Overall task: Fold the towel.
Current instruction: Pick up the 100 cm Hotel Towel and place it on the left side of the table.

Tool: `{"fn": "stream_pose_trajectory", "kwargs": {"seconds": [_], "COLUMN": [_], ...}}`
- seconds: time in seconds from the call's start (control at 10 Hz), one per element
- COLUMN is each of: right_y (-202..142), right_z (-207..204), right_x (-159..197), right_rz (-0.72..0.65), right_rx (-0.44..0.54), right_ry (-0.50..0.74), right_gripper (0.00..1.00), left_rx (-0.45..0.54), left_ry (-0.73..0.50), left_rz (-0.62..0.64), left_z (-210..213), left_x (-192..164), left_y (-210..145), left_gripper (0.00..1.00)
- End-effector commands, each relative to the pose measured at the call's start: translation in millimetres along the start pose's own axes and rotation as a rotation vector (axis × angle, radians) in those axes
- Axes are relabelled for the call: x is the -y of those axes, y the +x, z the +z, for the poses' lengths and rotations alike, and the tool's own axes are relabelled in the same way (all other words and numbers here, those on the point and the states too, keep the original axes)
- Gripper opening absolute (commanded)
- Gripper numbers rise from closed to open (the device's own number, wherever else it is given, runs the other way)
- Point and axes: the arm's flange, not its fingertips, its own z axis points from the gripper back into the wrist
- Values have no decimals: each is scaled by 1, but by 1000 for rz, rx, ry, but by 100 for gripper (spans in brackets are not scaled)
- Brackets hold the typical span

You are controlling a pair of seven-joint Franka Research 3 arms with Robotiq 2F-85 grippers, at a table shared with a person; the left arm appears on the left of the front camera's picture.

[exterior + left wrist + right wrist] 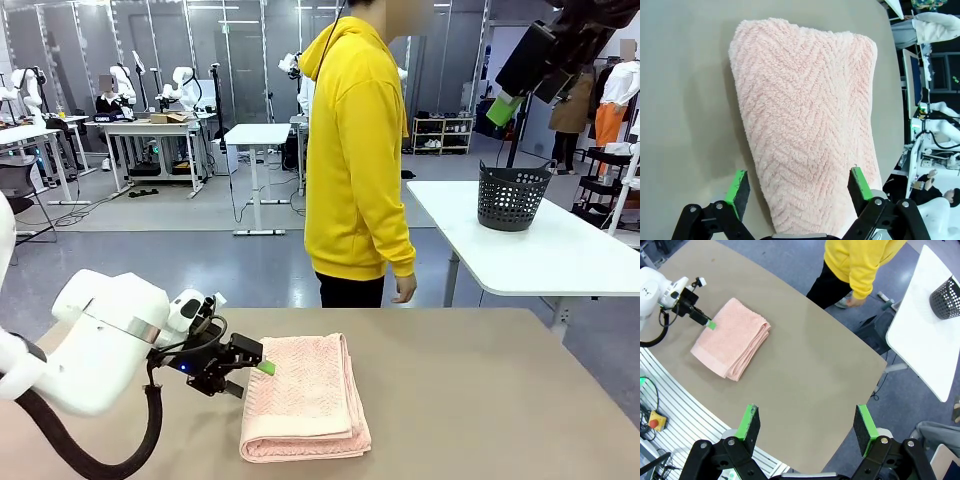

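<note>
The salmon-pink towel (305,395) lies folded into a thick rectangle on the tan table (480,400), left of centre and near the front edge. Its herringbone texture (805,110) runs away from the camera in the left wrist view. My left gripper (250,378) is at the towel's left edge, open, with its two green-padded fingers straddling the towel's near end (799,182). My right gripper (505,110) hangs high at the upper right, open (806,420) with nothing between its fingers, looking down on the towel (732,342) and the left gripper (707,322).
A person in a yellow hoodie (355,150) stands at the table's far side, hands down. A black basket (512,197) sits on a separate white table (560,250) at the back right. The tan table's right half is bare.
</note>
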Motion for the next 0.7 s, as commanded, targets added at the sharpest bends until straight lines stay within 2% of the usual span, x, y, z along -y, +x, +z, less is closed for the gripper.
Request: {"fn": "stream_pose_trajectory", "kwargs": {"seconds": [0.0,0.1,0.3,0.4,0.5,0.6], "right_y": [0,0,0,0,0,0], "right_z": [1,1,1,1,1,1], "right_x": [0,0,0,0,0,0], "right_rz": [-5,-5,-5,-5,-5,-5], "right_rx": [-7,-7,-7,-7,-7,-7], "right_ry": [-5,-5,-5,-5,-5,-5], "right_gripper": [94,94,94,94,94,94], "left_rx": [11,14,10,8,14,24], "left_ry": [-60,-80,-95,-114,-122,-122], "left_rz": [-1,9,19,20,27,23], "left_z": [-17,-19,-25,-27,-25,-23], "left_x": [-9,-11,-13,-13,-12,-12], "left_y": [2,2,2,2,3,3], "left_gripper": [100,100,72,34,12,0]}}
